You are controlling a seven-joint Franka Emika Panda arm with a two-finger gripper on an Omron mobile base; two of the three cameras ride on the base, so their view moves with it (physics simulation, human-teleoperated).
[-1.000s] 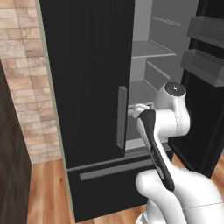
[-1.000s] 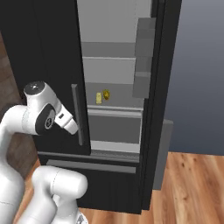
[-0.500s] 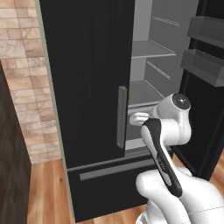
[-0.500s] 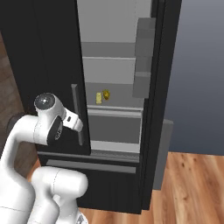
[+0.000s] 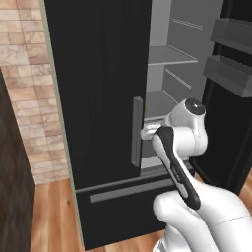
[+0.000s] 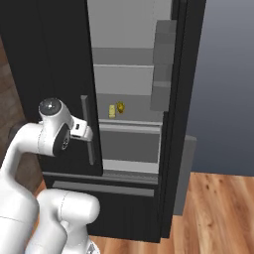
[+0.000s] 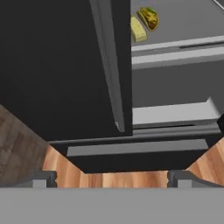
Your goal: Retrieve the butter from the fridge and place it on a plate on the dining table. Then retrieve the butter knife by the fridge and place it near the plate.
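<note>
Inside the fridge [image 6: 129,74], butter [image 7: 137,29] lies well beyond the wide-spread, empty gripper [image 7: 111,178].

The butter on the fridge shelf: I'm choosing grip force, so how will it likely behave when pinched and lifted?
The butter is a small, flat-sided block, so probably light and unlikely to roll. Being butter, it may dent or slip under a hard squeeze. The golden-brown lump sits close beside it, so a nudge might disturb that.

The fridge [image 5: 98,88] has smooth black door fronts with a faint vertical grain and a soft sheen; its bar handle [image 5: 137,130] looks like matt grey metal. Inside, the shelves [image 6: 130,64] are flat matt grey. Left of the fridge stands rough tan brick wall [image 5: 34,98]; below it, warm glossy wood floor [image 6: 213,213]. The butter [image 7: 138,29] looks waxy pale yellow.
</note>
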